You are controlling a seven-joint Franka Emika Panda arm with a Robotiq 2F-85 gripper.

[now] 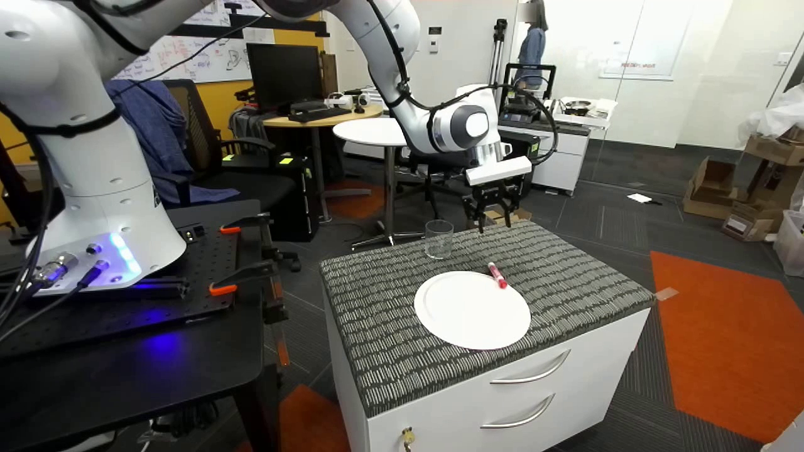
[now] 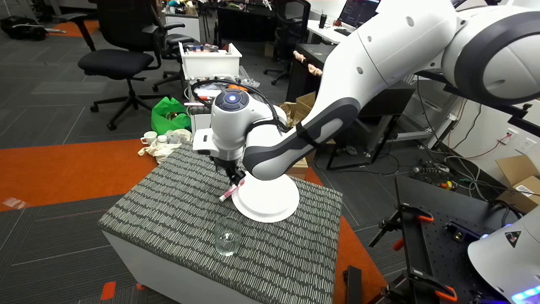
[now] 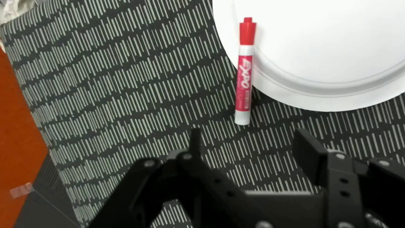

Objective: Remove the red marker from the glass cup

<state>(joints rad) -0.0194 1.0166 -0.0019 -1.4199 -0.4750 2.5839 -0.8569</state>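
Where plate point(image 3: 316, 47) ends, red Expo marker point(image 3: 244, 74), capped

In an exterior view, a flat white plate point(image 1: 472, 312) lies on the gray patterned tabletop point(image 1: 578, 276), and a red marker point(image 1: 497, 275) lies with its red end over the rim. A clear glass tumbler point(image 1: 438, 239) stands upright near the far edge, apart from both. The pincer point(image 1: 495, 225) points downward above the tabletop, its fingers point(image 1: 482, 223) spread. Below is a white drawer cabinet point(image 1: 452, 414) with two curved silver handles point(image 1: 534, 378) and a brass-colored key point(image 1: 408, 435). Farther back stand a black monitor point(image 1: 286, 75), an office chair point(image 1: 195, 113) draped with a blue garment point(image 1: 147, 125), and a round white table point(image 1: 370, 132).
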